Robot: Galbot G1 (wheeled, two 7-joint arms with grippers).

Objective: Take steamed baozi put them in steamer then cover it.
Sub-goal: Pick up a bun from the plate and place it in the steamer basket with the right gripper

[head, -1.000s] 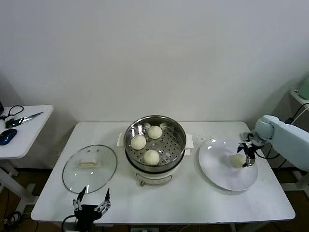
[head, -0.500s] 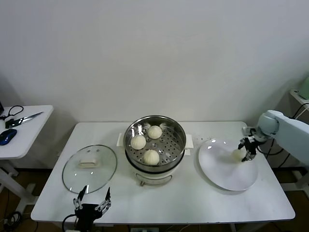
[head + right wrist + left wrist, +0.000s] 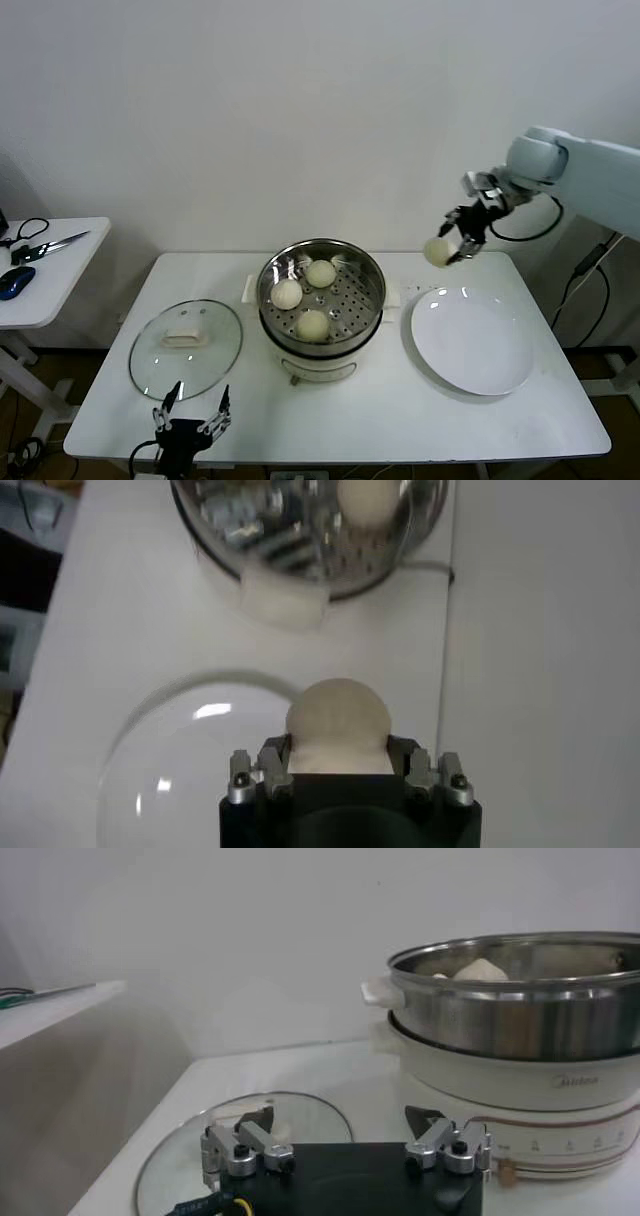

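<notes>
the fourth small round cream-white steamed baozi (image 3: 437,252) hangs in the air above the back edge of the table, between the steamer and the plate, and you see it pinched between the two dark fingers of your right gripper (image 3: 452,247); in the right wrist view the same bun (image 3: 337,724) bulges out past the closed-in fingers (image 3: 262,773), one on each side of it. your right arm reaches in from the right, raised well clear of the table top. below and to the right of the bun lies the flat round white plate (image 3: 471,341), with nothing on it. to the bun's left stands the round shiny steel steamer (image 3: 321,296) on its cream-white electric base, uncovered, and on its perforated tray rest three more cream-white buns: one toward the back (image 3: 320,273), one on the left (image 3: 287,294) and one at the front (image 3: 313,324), each apart from the others. farther left, flat on the white rectangular table (image 3: 400,425), lies the round clear glass lid (image 3: 186,347) with a pale handle at its middle, just beside the steamer's base. your left gripper (image 3: 189,423) waits low at the table's front edge, near the lid, its fingers spread wide and holding nothing; the left wrist view shows both fingertips (image 3: 243,1144) apart, with the lid and the steamer's steel wall beyond them. a small white side table (image 3: 50,270) stands at the far left, carrying a pair of scissors (image 3: 45,245) and a dark computer mouse (image 3: 15,282).
</notes>
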